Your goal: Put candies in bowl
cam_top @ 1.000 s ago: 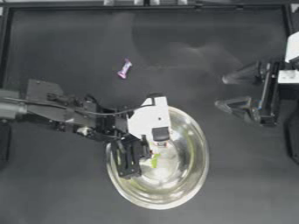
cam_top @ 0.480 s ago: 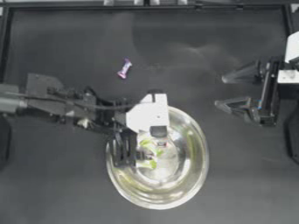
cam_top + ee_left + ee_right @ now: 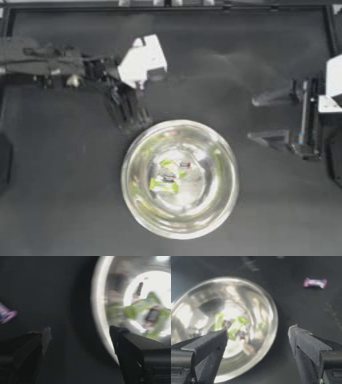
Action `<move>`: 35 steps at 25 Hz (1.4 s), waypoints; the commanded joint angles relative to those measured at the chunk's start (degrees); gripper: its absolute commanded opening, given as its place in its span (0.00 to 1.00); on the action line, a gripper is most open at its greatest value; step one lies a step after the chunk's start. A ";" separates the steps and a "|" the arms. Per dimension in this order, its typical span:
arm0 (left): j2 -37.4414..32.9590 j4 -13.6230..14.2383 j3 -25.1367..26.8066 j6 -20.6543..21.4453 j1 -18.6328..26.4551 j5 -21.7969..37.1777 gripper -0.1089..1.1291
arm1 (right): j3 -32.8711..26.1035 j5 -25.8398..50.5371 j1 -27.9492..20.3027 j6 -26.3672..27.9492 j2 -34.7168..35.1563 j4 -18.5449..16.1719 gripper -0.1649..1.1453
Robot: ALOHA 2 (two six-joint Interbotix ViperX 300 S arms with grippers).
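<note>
The silver bowl (image 3: 220,150) stands mid-table and shows in both wrist views (image 3: 100,313) (image 3: 271,308). Inside it lie two yellow-green candies (image 3: 164,186) (image 3: 237,326) (image 3: 142,304), with small darker sweets blurred beside them. A purple-pink candy (image 3: 315,283) (image 3: 6,314) rests on the table beyond the bowl; in the top view the left arm hides it. My left gripper (image 3: 133,122) (image 3: 80,331) hovers open just off the bowl's far-left rim and holds nothing. My right gripper (image 3: 264,117) (image 3: 258,329) waits open to the right of the bowl.
The left arm's white wrist block (image 3: 143,60) stretches across the far left of the dark table (image 3: 60,200). A raised edge (image 3: 174,6) runs along the far side. The right arm's body (image 3: 330,90) sits at the right edge.
The left gripper has pulled out of the bowl and moved away toward the far left. The yellow-green candies stay in the bowl. The right arm has moved slightly toward the near side.
</note>
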 commanded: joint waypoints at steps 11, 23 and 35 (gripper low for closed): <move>2.81 1.58 -1.49 -0.70 8.44 1.58 0.90 | -2.64 4.04 3.25 0.26 -1.85 -0.35 0.89; 8.35 3.16 -5.71 -9.23 11.78 1.58 0.88 | -2.64 4.39 3.34 0.53 -1.93 -0.26 0.89; 13.80 5.54 -9.32 -14.85 11.78 1.76 0.87 | -2.29 4.04 3.25 0.79 -1.85 -0.35 0.89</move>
